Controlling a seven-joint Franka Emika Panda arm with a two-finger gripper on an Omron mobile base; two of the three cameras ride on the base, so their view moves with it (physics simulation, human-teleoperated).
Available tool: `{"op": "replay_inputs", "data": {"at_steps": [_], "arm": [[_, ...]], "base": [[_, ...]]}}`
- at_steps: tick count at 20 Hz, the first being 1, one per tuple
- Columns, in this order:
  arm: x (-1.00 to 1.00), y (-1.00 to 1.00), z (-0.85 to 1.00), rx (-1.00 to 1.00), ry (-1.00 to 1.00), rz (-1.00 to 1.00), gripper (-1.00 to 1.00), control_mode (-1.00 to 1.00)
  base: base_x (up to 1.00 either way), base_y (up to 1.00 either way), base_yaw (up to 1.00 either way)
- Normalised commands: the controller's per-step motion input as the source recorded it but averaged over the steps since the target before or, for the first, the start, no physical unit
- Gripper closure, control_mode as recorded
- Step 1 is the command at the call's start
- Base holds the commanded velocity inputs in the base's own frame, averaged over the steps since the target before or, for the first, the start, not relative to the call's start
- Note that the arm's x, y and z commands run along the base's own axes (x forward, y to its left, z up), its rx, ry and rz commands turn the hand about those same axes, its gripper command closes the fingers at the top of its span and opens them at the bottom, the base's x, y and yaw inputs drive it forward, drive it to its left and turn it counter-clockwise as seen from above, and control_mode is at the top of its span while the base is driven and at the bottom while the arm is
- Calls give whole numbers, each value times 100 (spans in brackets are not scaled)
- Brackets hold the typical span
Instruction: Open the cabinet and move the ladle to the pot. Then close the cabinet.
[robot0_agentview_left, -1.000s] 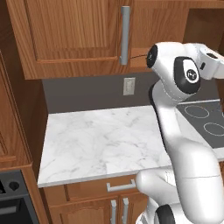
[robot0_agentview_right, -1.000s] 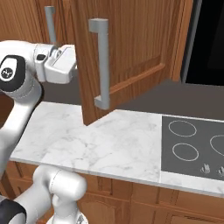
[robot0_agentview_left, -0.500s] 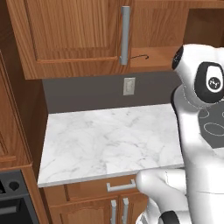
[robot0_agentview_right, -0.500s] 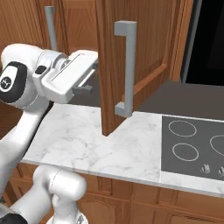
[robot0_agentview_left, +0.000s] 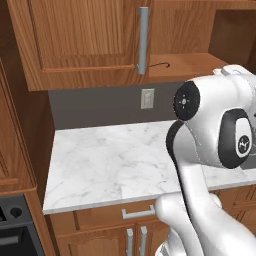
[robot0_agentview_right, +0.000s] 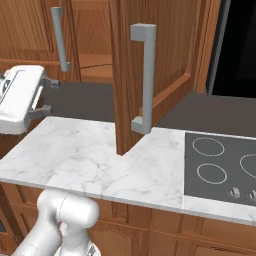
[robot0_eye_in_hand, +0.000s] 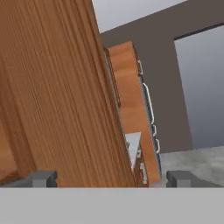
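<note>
On cabinet (robot0_agentview_left: 90, 45) shelf, ladle (robot0_agentview_left: 159, 65)

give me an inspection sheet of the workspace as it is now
surface: white marble counter, bare where it shows
cabinet: right door swung open toward the room, left door shut
ladle: thin dark hooked end on the shelf behind the left door's handle; rest of it hidden
pot: nothing seen
clutter: nothing seen
gripper: open, holding nothing, left of the open door and above the counter
cables: nothing seen
surroundings: cooktop set in the counter at right, wall outlet on the grey backsplash, drawers and low cabinets below
</note>
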Motion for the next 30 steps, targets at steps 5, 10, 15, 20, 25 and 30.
{"op": "replay_inputs", "data": {"at_steps": [5,10,15,20,25,30], "arm": [[9,94,4,0,6,65,-100,-100],[39,68,11,0,1,57,-100,-100],[64,43,16,0,0,39,-100,-100],[62,9,7,0,0,13,-100,-100],[50,4,0,-3,0,1,-100,-100],[43,19,-1,-8,0,0,-100,-100]], "base": [[0,0,0],[0,0,0],[0,0,0],[0,0,0],[0,0,0],[0,0,0]]}}
